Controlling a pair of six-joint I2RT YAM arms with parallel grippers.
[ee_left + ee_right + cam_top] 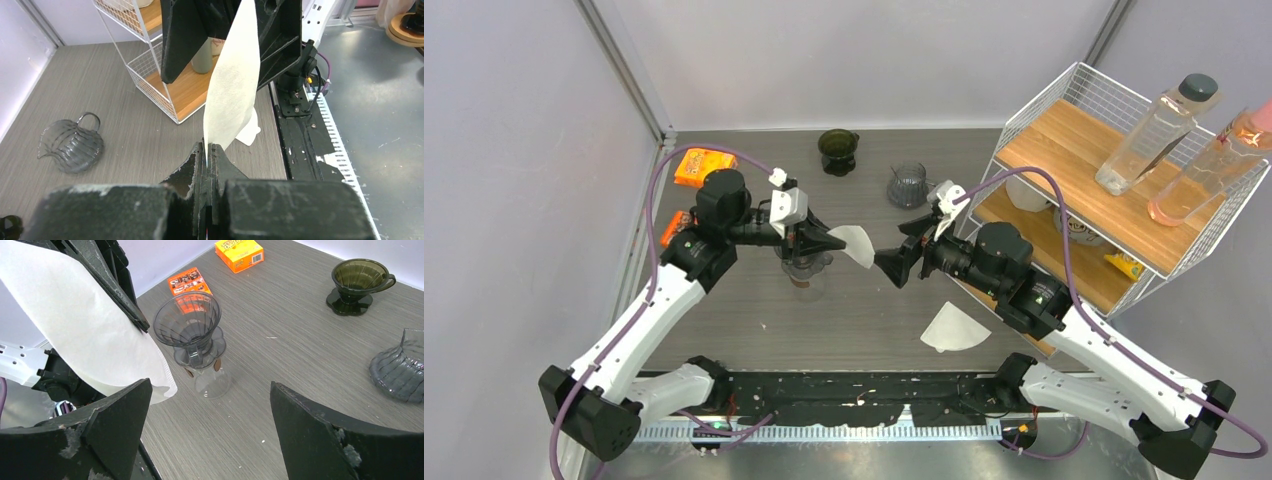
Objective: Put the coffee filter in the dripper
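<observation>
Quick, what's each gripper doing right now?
Left gripper: closed, holding the coffee filter.
Right gripper: open, holding nothing.

Right pincer [210,384] gapes wide; white filter [75,325] hangs beside the dripper [187,320].

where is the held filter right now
Top view, mid-table: the filter is pinched in the left gripper, just right of the dripper, facing the open right gripper.

The top external view gives you a high look down from behind the near edge onto the whole table [854,310]. The left wrist view rides low and close, facing right toward the wire shelf [150,75]. The right wrist view faces left toward the dripper [187,322]. All three views share the coffee filter [859,245] at centre.
</observation>
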